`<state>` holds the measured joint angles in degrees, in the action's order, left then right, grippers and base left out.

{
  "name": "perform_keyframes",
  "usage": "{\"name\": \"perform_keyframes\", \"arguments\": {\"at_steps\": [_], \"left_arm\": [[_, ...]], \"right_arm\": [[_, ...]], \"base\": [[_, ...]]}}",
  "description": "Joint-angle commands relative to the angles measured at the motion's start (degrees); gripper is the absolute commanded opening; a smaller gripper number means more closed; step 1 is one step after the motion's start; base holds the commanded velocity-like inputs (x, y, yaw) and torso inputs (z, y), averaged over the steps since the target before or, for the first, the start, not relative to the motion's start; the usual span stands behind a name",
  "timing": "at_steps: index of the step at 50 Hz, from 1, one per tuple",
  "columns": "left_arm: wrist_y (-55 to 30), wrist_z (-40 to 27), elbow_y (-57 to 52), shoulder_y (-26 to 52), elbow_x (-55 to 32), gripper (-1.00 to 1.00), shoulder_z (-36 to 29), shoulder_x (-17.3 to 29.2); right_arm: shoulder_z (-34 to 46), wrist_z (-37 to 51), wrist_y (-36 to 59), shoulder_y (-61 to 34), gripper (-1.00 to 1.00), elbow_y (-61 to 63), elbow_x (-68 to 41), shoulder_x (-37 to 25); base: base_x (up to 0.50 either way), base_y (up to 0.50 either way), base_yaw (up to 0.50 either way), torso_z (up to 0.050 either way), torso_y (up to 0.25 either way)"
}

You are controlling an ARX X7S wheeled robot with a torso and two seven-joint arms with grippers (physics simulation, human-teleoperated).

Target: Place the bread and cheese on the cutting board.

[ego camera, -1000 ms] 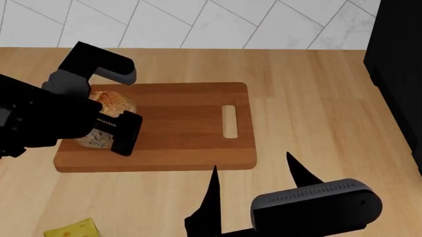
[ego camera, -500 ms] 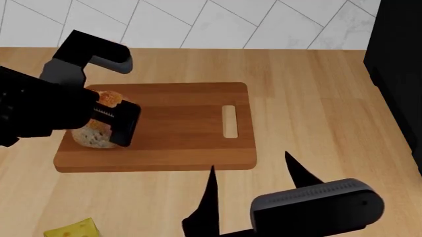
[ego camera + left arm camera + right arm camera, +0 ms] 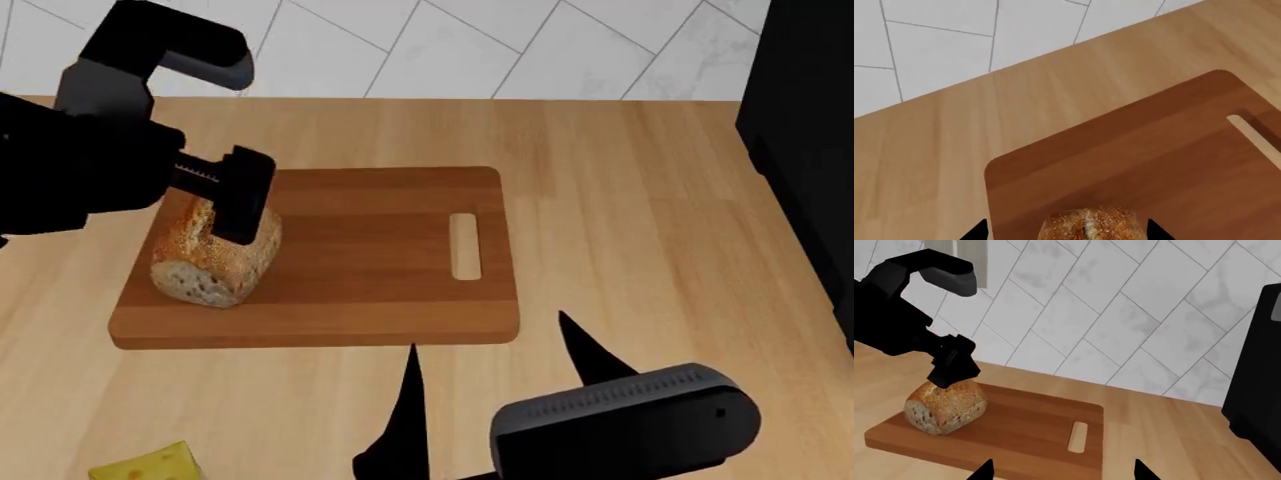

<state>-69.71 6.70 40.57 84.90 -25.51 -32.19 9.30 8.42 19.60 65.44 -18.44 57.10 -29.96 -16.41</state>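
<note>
— Left gripper [image 3: 200, 150]: how is it set?
— It is seen spread open just above the bread [image 3: 214, 258], with nothing held; the loaf rests on the cutting board [image 3: 374, 290] at the end away from the slot handle, its long axis running roughly front to back.
— And the cheese [image 3: 147, 464]?
— It is found off the board on the counter [image 3: 641, 200], nearer the robot on its left side. The right gripper [image 3: 487, 395] is parted and empty too, but the left is judged better placed for the wedge, though about as distant.

Left end effector [image 3: 200, 130] raised, apparently spread; right end effector [image 3: 487, 385] low, fingers apart.
</note>
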Motion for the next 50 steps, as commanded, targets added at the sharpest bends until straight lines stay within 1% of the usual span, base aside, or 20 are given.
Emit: {"name": "perform_keyframes", "arguments": {"at_steps": [1, 6, 12, 13, 14, 15, 16, 17, 21, 22, 23, 24, 26, 28, 30, 32, 35, 40, 43, 50], "left_arm": [[-0.58, -0.82, -4.85, 1.2, -0.42, 1.0, 2.99, 0.17], [-3.34, -3.52, -13.89, -0.31, -0.1, 1.0, 2.74, 3.5], [-15.07, -11.23, -39.29, -6.69, -4.62, 1.0, 12.78, 8.03], [-16.3, -12.09, -46.37, -8.0, -5.21, 1.0, 11.9, 9.84], [-19.83, -14.78, -52.83, -10.07, -6.85, 1.0, 17.45, 8.9], [-19.89, -16.26, -61.36, -11.26, -7.19, 1.0, 12.98, 12.53], [-20.25, -23.41, -64.53, -13.82, -15.78, 1.0, 18.45, 12.65], [-20.21, -29.55, -72.48, -16.33, -18.89, 1.0, 16.3, 16.12], [-20.0, -41.78, -87.93, -29.4, -23.62, 1.0, 18.85, 19.03], [-19.87, -43.31, -88.7, -30.84, -24.59, 1.0, 20.78, 18.6], [-19.99, -46.33, -92.41, -37.05, -28.65, 1.0, 29.38, 16.18], [-19.99, -48.03, -93.09, -38.57, -31.49, 1.0, 33.93, 15.36], [-18.53, -48.09, -95.01, -41.24, -32.83, 1.0, 35.33, 16.54], [-16.77, -48.44, -96.85, -45.42, -34.27, 1.0, 40.69, 16.99], [-20.02, -52.37, -99.25, -45.46, -34.0, 1.0, 33.79, 24.76], [-16.29, -53.43, -100.0, -49.61, -41.94, 1.0, 47.19, 22.17], [-12.58, -52.65, -99.46, -51.51, -42.83, 1.0, 50.81, 24.62], [-13.68, -56.71, -99.1, -52.26, -47.84, 1.0, 57.48, 28.66], [-13.84, -62.64, -97.68, -52.87, -57.39, 1.0, 64.1, 31.49], [-13.73, -64.23, -98.58, -54.61, -56.72, 1.0, 62.14, 31.5]], "right_arm": [[-2.08, -0.24, 0.62, -1.0, 1.0, 0.11, -1.22, 1.1], [-2.75, 0.7, 2.34, -1.91, 1.0, 1.55, -2.9, 1.29], [-4.17, 4.75, 3.0, -3.51, 1.0, 2.76, -9.06, -0.78], [-4.2, 6.26, 3.0, -4.27, 1.0, 2.79, -11.17, -1.58], [-4.38, 8.95, 2.8, -5.37, 1.0, 2.83, -14.5, -2.84], [-4.67, 12.72, 1.55, -6.44, 1.0, 2.85, -19.17, -4.91], [-4.91, 14.76, -0.47, -6.84, 1.0, 2.83, -22.52, -6.87], [-7.2, 17.35, -0.88, -7.63, 1.0, 2.79, -27.28, -8.29], [-13.13, 30.54, 0.12, -17.08, 1.0, 1.16, -51.09, -14.69], [-12.7, 32.2, 0.54, -18.71, 1.0, 0.89, -53.39, -15.49], [-11.45, 34.12, 0.76, -23.01, 1.0, -0.19, -59.15, -17.46], [-10.87, 35.24, 0.27, -24.31, 1.0, -0.86, -62.02, -17.86], [-8.42, 36.96, 0.51, -28.65, 1.0, -2.13, -66.88, -18.96], [-5.74, 37.86, -0.43, -33.22, 1.0, -3.97, -73.24, -19.57], [-3.73, 38.85, -1.22, -36.05, 1.0, -6.61, -76.88, -19.75], [-1.66, 37.05, 0.08, -38.09, 1.0, -9.8, -77.43, -19.3], [0.82, 34.79, 0.72, -42.63, 1.0, -14.58, -79.32, -17.9], [6.33, 34.94, 2.02, -45.48, 1.0, -18.15, -83.56, -16.97], [10.34, 35.02, 3.55, -47.01, 1.0, -21.64, -85.31, -16.36], [19.05, 32.84, 7.07, -53.54, 1.0, -33.38, -87.04, -11.36]], "base": [[0.0, 0.0, 0.0, 0.0, 0.0], [0.0, 0.0, 0.0, 0.0, 0.0], [0.0, 0.0, 0.0, 0.0, 0.0], [0.0, 0.0, 0.0, 0.0, 0.0], [0.0, 0.0, 0.0, 0.0, 0.0], [0.0, 0.0, 0.0, 0.0, 0.0], [0.0, 0.0, 0.0, 0.0, 0.0], [0.0, 0.0, 0.0, 0.0, 0.0], [0.0, 0.0, 0.0, 0.0, 0.0], [0.0, 0.0, 0.0, 0.0, 0.0], [0.0, 0.0, 0.0, 0.0, 0.0], [0.0, 0.0, 0.0, 0.0, 0.0], [0.0, 0.0, 0.0, 0.0, 0.0], [0.0, 0.0, 0.0, 0.0, 0.0], [0.0, 0.0, 0.0, 0.0, 0.0], [0.0, 0.0, 0.0, 0.0, 0.0], [0.0, 0.0, 0.0, 0.0, 0.0], [0.0, 0.0, 0.0, 0.0, 0.0], [0.0, 0.0, 0.0, 0.0, 0.0], [0.0, 0.0, 0.0, 0.0, 0.0]]}}
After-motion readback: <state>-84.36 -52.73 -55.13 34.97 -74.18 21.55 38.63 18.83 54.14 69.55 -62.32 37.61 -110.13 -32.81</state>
